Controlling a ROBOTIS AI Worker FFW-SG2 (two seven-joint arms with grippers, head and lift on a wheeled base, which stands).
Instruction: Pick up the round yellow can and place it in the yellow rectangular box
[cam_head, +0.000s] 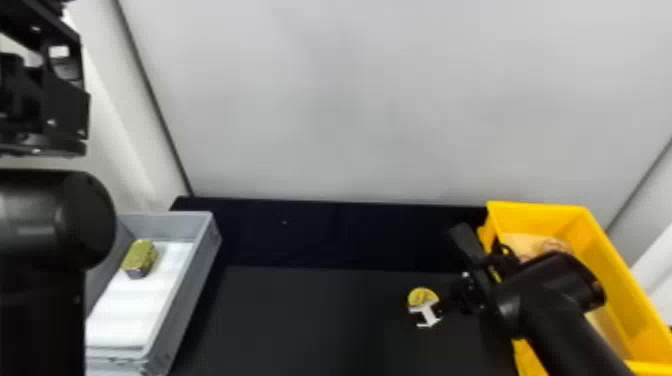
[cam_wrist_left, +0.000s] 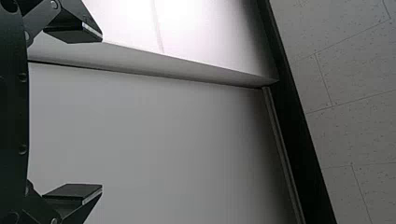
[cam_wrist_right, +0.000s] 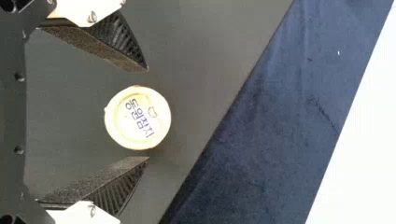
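Observation:
The round yellow can (cam_head: 422, 296) stands on the black table, left of the yellow box (cam_head: 620, 295). My right gripper (cam_head: 470, 295) is over the table between can and box, a white part of the gripper covering the can's near side. In the right wrist view the can's pale lid (cam_wrist_right: 135, 125) lies between the parted fingers of the right gripper (cam_wrist_right: 148, 114), with a gap on either side. At the upper left of the head view my left gripper (cam_head: 55, 107) is parked high; in the left wrist view that left gripper (cam_wrist_left: 102, 113) stands open with nothing between its fingers.
A grey bin (cam_head: 202, 250) at the left holds a greenish-gold tin (cam_head: 140, 257) on white lining. The right forearm (cam_head: 565, 320) crosses over the yellow box, which has some items inside. A pale wall (cam_head: 340, 110) rises behind the table.

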